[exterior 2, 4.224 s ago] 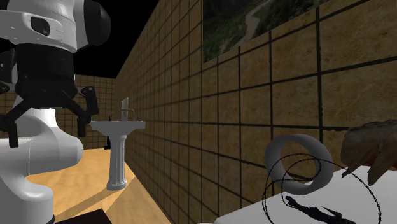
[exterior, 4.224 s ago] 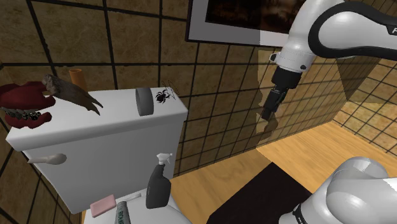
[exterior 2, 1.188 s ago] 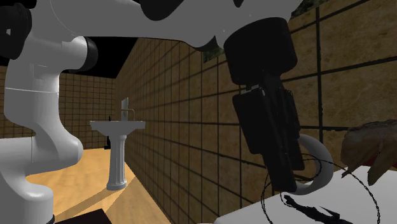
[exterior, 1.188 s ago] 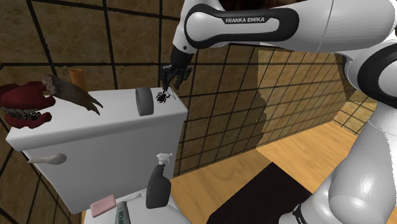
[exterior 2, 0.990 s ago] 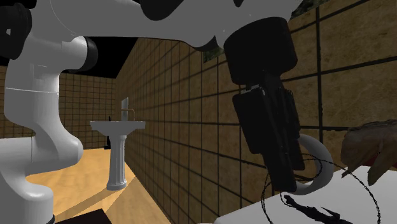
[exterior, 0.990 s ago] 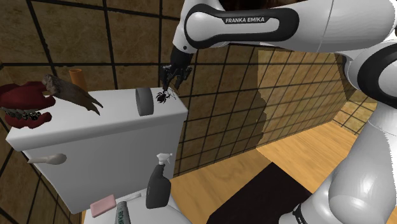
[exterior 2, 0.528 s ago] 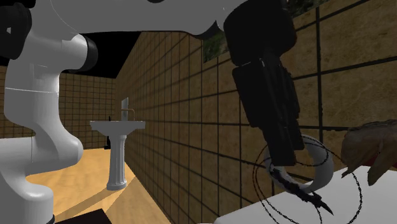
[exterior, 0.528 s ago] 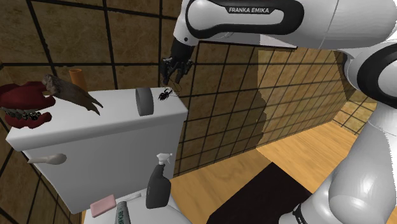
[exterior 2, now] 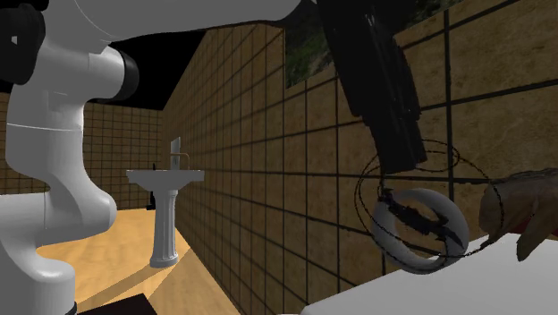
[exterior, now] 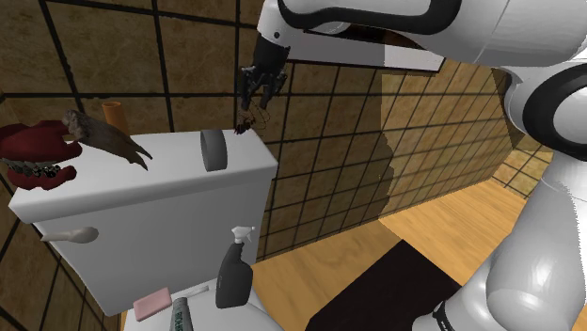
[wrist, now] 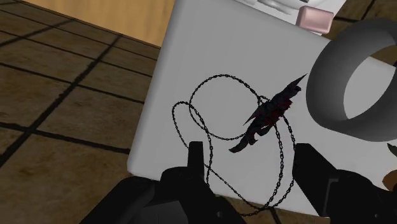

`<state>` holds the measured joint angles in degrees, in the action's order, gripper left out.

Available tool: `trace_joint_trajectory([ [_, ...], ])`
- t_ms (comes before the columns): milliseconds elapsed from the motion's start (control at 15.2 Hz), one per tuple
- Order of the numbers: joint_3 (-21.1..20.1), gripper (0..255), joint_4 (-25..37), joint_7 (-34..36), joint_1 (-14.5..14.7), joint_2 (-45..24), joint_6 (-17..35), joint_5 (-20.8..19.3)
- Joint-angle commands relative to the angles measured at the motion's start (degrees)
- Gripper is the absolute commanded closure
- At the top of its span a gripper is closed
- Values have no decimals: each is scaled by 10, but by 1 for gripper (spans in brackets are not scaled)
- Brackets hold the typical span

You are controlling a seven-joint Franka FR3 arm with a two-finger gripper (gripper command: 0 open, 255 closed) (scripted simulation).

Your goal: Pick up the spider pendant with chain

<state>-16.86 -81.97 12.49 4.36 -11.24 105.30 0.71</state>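
The all-black two-finger gripper (exterior: 254, 102) hangs over the far right corner, in the shoulder view, of a smooth white rectangular tank lid (exterior: 169, 167). It carries the dark spider pendant (exterior: 249, 120), which dangles just under the fingertips, clear of the lid. In the wrist view the gripper (wrist: 251, 150) has its fingers (wrist: 196, 156) part-way closed, with the pendant (wrist: 270, 118) between and beyond them. The pendant is a slim, spiky black shape with a trace of dark red. Its fine black link chain (wrist: 210, 108) falls in several loose loops above the white lid (wrist: 191, 57). The grip seems to be on the chain loops rather than on the spider's body, though the contact itself is hard to make out. In the second exterior view the pendant (exterior 2: 416, 215) hangs below the gripper (exterior 2: 404, 161), in front of a smooth grey ring (exterior 2: 420, 234) that stands on edge on the lid, with chain (exterior 2: 362, 201) circling around it. In the shoulder view the ring (exterior: 213, 149) is near the pendant, to its left. Further left a rough brown clawed figure (exterior: 108, 138) sits on the lid. A grey spray bottle (exterior: 235, 268) and a pink bar (exterior: 150, 304) are nearer, below the tank. The wall behind is brown tile with dark grout (exterior: 320, 179).
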Motion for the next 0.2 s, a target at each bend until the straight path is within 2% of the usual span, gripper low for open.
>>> trace_joint_trajectory([
  [0, 0, 255, 21, 1, 1, -4, -17, -1],
  [132, 0, 255, 22, 1, 1, -4, -19, -1],
])
